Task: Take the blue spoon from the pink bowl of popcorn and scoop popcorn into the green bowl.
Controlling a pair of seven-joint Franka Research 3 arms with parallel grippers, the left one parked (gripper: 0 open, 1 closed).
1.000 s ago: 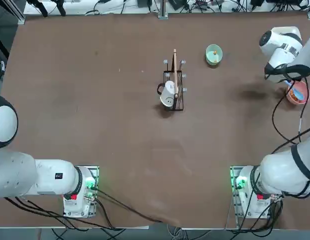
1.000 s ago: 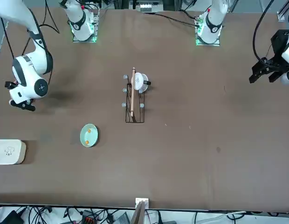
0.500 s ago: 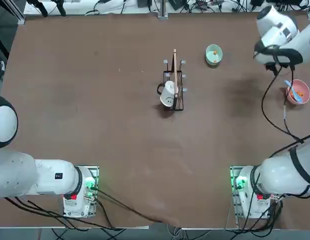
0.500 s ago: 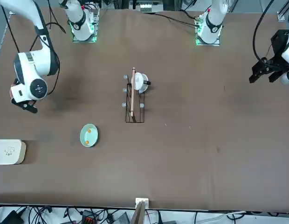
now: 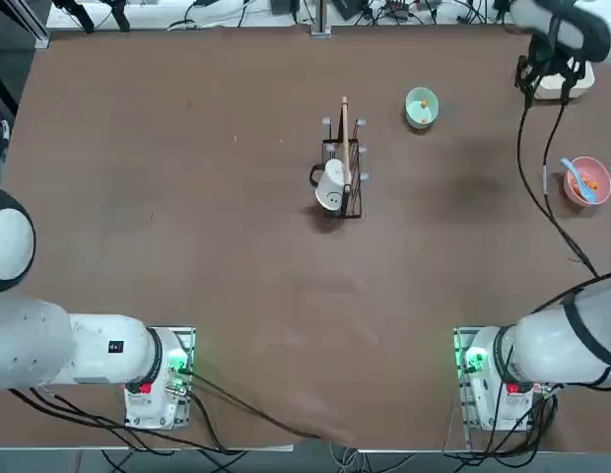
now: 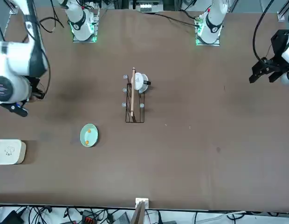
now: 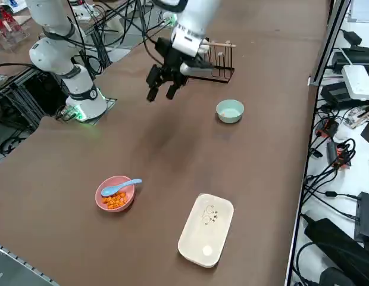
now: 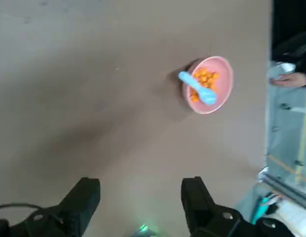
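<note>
The small round pink bowl (image 7: 115,195) is holding orange popcorn (image 7: 115,201) and the light blue plastic spoon (image 7: 120,187); the right tool (image 7: 162,93) is hanging wide open, empty, well above the desk (image 7: 172,149).

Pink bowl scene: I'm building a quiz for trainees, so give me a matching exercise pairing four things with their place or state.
Things:
1. blue spoon
2. green bowl
3. white mug
4. right hand

States:
A. on the wire rack
B. open, holding nothing
C. resting in the pink bowl
D. nearly empty

Pairs: 1-C, 2-D, 3-A, 4-B
</note>
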